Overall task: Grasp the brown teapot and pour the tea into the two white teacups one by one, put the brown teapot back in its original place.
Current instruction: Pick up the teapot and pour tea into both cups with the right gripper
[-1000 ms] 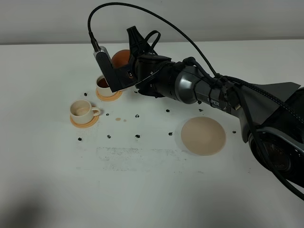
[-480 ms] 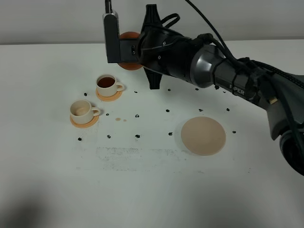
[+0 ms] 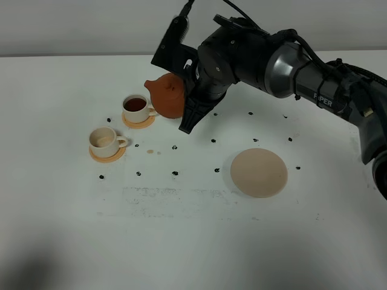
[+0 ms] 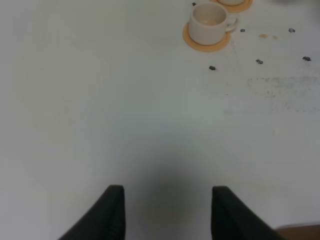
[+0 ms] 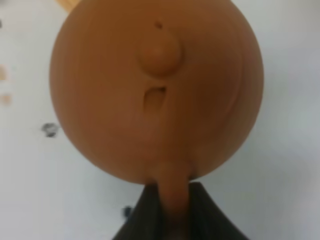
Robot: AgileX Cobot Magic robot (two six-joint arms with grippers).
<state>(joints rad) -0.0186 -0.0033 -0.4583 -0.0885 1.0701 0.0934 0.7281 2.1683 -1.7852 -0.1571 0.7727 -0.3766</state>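
The brown teapot (image 3: 169, 96) hangs above the table just right of the far white teacup (image 3: 135, 106), its spout pointing left. My right gripper (image 3: 188, 104) is shut on its loop handle, with the arm reaching across from the right. In the right wrist view the teapot (image 5: 157, 85) fills the frame, lid knob toward the camera, and dark fingers (image 5: 142, 217) clamp the handle. The far cup holds dark tea. The near teacup (image 3: 104, 140) (image 4: 209, 22) looks pale inside. The large beige coaster (image 3: 259, 173) lies bare. My left gripper (image 4: 167, 210) hovers open over bare table.
Each cup stands on a small orange coaster (image 3: 140, 122) (image 4: 207, 44). Small black marks (image 3: 175, 173) dot the white table (image 3: 193, 241). Two brownish drops (image 3: 152, 151) lie right of the near cup. The right arm's bulk (image 3: 290, 66) spans the back right.
The teapot was tipped over the far cup, rose toward the back, and has now come down beside that cup with the wrist turned. The left gripper has not moved.
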